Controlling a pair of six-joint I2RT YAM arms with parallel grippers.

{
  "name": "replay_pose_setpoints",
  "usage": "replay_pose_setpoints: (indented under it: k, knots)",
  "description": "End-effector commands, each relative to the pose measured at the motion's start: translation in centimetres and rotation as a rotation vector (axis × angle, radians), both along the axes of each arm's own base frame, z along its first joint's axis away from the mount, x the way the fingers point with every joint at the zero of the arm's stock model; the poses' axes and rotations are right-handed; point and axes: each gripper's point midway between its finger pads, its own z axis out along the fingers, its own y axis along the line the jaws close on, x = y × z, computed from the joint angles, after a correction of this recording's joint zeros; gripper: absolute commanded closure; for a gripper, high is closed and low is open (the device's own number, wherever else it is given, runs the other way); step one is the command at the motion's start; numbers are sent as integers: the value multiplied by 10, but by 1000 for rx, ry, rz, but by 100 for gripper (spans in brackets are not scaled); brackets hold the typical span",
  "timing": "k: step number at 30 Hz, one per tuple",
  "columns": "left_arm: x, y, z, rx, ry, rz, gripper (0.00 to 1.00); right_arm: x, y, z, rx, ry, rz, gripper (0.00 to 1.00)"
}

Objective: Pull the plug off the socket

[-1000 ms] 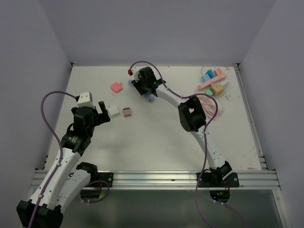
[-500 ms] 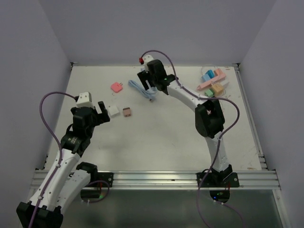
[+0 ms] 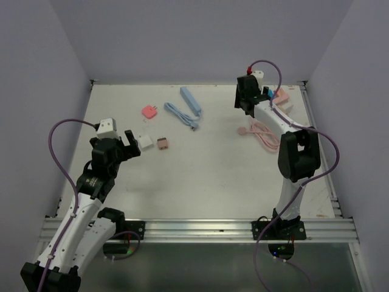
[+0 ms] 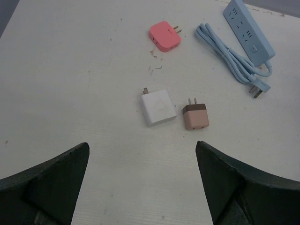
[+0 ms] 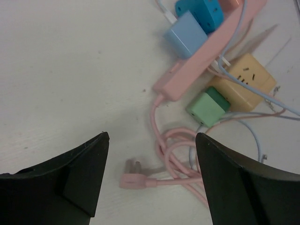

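Observation:
A pink power strip (image 5: 211,51) lies at the back right with a light blue plug (image 5: 186,33) and a teal plug (image 5: 199,11) seated in it. Beside it a green plug (image 5: 208,105) sits in a yellow socket (image 5: 243,79). My right gripper (image 5: 152,136) hangs open and empty above the strip's coiled pink cable (image 3: 262,131) and its loose pink cable plug (image 5: 136,178), short of the cluster (image 3: 276,97). My left gripper (image 4: 143,147) is open over bare table, near a white adapter (image 4: 158,107).
A blue power strip (image 3: 190,100) with its coiled blue cable (image 4: 229,56) lies at the back middle. A brown adapter (image 4: 195,116) and a red-pink adapter (image 4: 164,36) lie loose on the left. Walls close in the table (image 3: 200,176).
My right arm swung from the blue power strip at the back middle over to the pink strip cluster, and its jaws opened. The blue strip now lies uncovered. The left arm stayed put.

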Motion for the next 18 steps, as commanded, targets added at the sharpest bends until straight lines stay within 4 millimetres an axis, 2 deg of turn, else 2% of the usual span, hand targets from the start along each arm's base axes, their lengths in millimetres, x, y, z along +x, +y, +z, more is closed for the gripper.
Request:
replay_pose_setpoints:
  k: [1,3,5,7,11,14,18]
  knots:
    - [1,-1,4,8,-24,-16,0,-8,-24,-28,114,41,-122,22]
    - [1,-1,5,6,-27,-15,0,-11,-33,-47,139,73,-159,24]
    - [1,-1,4,6,-25,-17,0,-14,-44,-59,149,86,-192,28]
    - [1,-1,4,7,-23,-19,0,-13,-54,-62,153,73,-223,32]
    - [1,-2,4,6,-23,-23,0,-14,-71,-71,173,62,-302,32]
    - [1,-2,4,5,-24,-25,0,-6,-68,-81,193,75,-271,33]
    - [1,-2,4,6,-23,-22,0,12,-47,-90,244,83,-143,35]
